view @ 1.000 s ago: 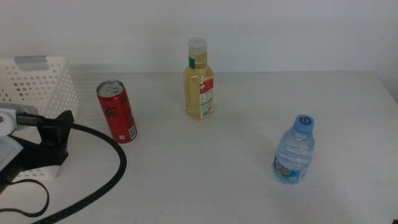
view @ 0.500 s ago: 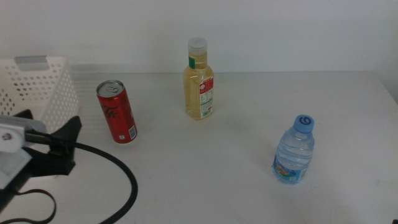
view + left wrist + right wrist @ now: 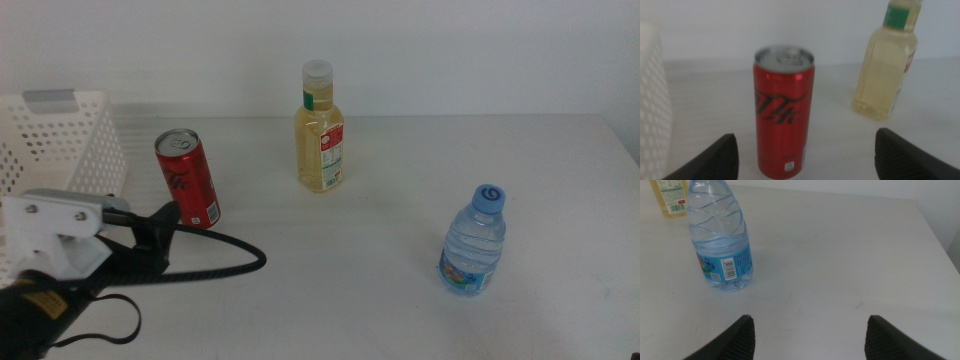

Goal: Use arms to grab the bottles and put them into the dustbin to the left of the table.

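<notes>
In the middle view, you are looking at a white counter (image 3: 400,180) carrying all three bottles upright and none yet in the dustbin (image 3: 60,140). Taking the red can (image 3: 187,180) as your landmark: the dustbin is standing just beyond it toward the arm's side, the yellow-liquid bottle (image 3: 320,130) is standing further back and to the other side, and the blue-capped water bottle (image 3: 475,243) is sitting well apart, toward the camera and far across the counter. Your left end effector (image 3: 160,228) is reaching in, its dark tips roughly level with the can's top.

In the left wrist view, the can (image 3: 784,112) is standing between the two jaw tips of the left end effector (image 3: 805,155), which are spread wide and not touching it. So you are judging the approach step on the first bottle: the next move is calling for a push forward until the jaws are flanking the can, then a close, then a lift clear of the dustbin wall (image 3: 652,100).

In the right wrist view, the right end effector (image 3: 807,335) is waiting with jaws parted, empty, near the water bottle (image 3: 720,240)
</notes>
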{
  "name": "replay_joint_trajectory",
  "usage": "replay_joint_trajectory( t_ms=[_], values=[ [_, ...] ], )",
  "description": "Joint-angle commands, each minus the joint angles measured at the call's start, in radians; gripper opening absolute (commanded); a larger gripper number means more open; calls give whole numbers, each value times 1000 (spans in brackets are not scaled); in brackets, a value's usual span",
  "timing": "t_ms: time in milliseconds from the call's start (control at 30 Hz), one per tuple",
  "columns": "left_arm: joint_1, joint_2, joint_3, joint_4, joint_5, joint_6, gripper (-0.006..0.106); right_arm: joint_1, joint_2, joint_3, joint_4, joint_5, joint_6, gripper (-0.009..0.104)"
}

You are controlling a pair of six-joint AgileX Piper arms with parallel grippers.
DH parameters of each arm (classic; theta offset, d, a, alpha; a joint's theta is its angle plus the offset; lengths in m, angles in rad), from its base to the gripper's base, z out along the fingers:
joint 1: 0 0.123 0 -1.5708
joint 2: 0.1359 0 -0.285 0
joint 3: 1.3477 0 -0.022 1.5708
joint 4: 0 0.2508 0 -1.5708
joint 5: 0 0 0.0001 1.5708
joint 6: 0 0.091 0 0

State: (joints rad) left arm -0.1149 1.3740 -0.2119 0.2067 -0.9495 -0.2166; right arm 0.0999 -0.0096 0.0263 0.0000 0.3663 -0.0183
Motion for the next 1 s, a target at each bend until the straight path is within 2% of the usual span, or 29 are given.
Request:
replay_joint_trajectory(
  t_ms=[0,333,733,967],
  values=[
    [-3,45,-36,-16,-133,-21,89,-5,-27,-6,0,-56,-13,57],
    [-3,243,-137,-67,-201,-6,89,-5,-27,-6,0,-56,-13,57],
    [-3,460,-305,-6,-252,-11,89,-5,-27,-6,0,-56,-13,57],
    [-3,536,-405,1,-257,-31,89,-5,-27,-6,0,-56,-13,57]
  ],
)
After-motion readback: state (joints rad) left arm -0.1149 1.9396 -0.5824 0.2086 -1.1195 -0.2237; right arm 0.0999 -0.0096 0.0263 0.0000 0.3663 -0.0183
